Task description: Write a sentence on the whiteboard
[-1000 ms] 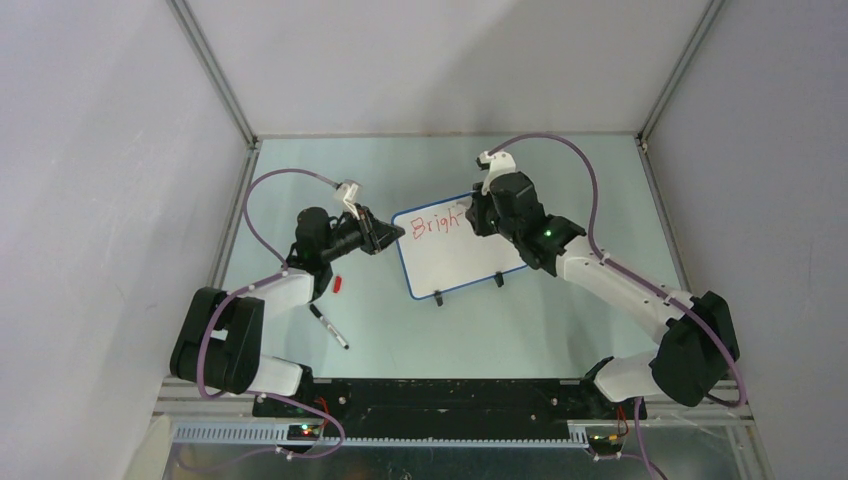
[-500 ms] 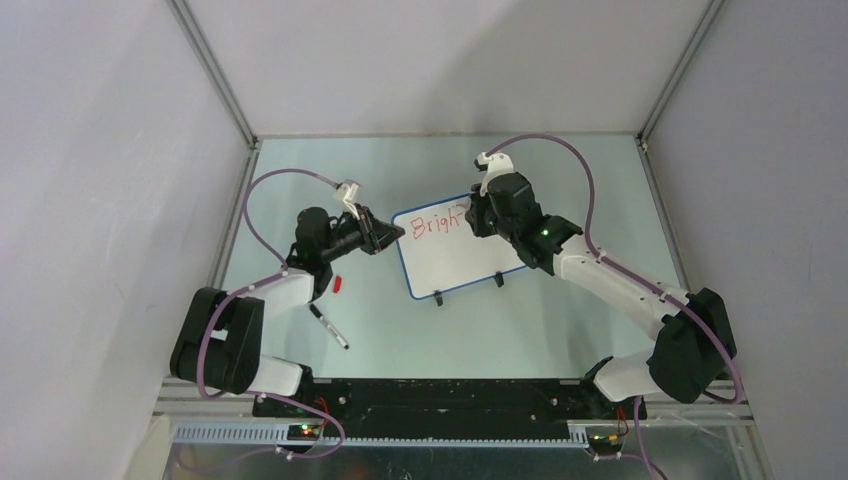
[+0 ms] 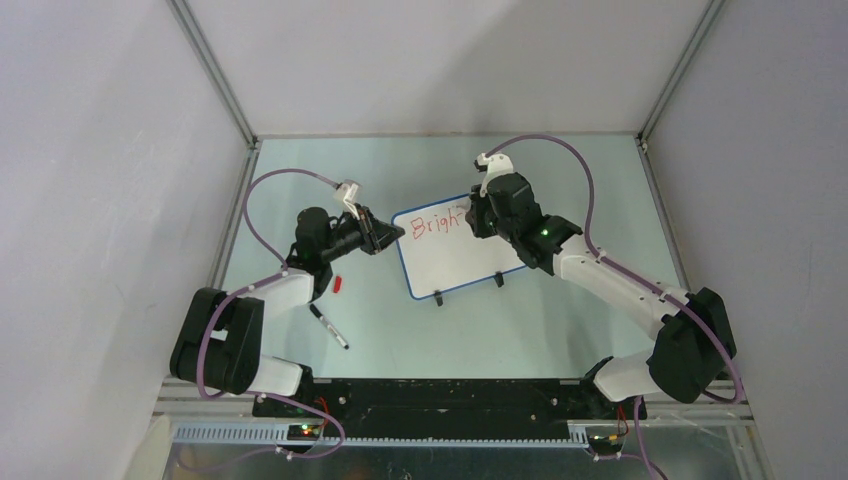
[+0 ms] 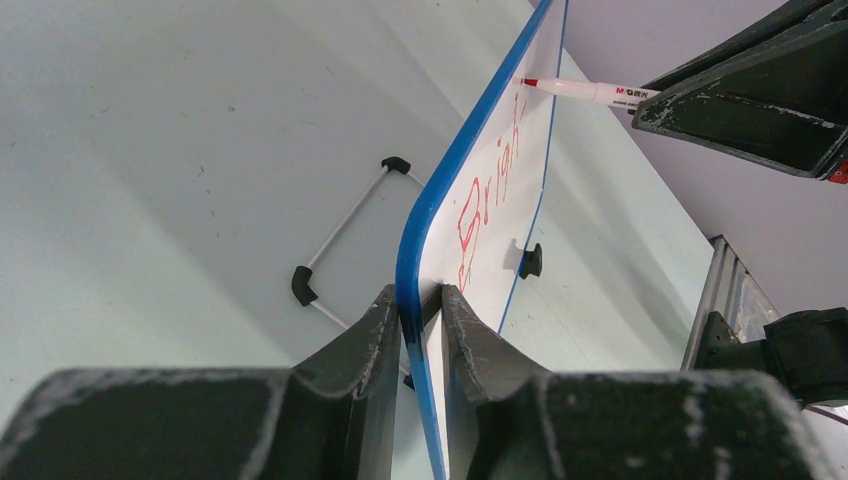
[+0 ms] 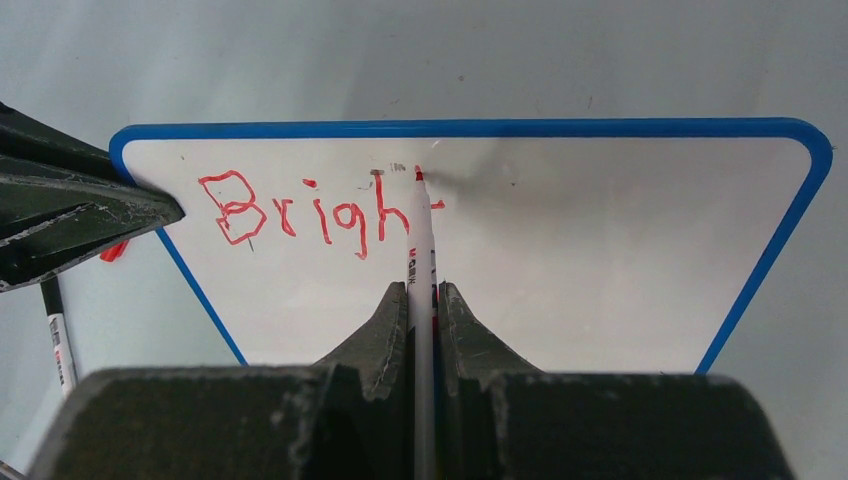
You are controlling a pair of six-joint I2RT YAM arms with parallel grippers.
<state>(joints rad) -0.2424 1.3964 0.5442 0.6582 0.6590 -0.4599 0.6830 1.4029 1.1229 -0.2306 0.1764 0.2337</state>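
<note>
Right wrist cam gives the best read on progress. The sentence (image 5: 300, 215) so far is just "Brigh" in red along the top line of the whiteboard (image 5: 600, 260). The red marker (image 5: 420, 270) has its tip on the board right after the h, and a short red dash peeks out beside the barrel, so I'd guess the t is under way. Everything below that line is blank white. By my reckoning that's not even one full word done, and the bulk of the writing is left.

The board sits mid-table (image 3: 560, 330), propped up at a tilt on its little black feet.

Pose-wise, the left arm comes in from the left with its wrist roughly level. The left gripper (image 4: 420, 300) is pinched tight on the board's blue rim near the upper left corner, one finger on each face, basically acting as a clamp. The right arm stretches out from its base and bends over the top right part of the board. The right gripper (image 5: 421, 295) is closed snug around the marker barrel, which pokes out past the fingertips toward the top line.

Also lying around near the left arm are a black pen (image 3: 329, 327) and a small red cap (image 3: 339, 285), both well clear of the board.
</note>
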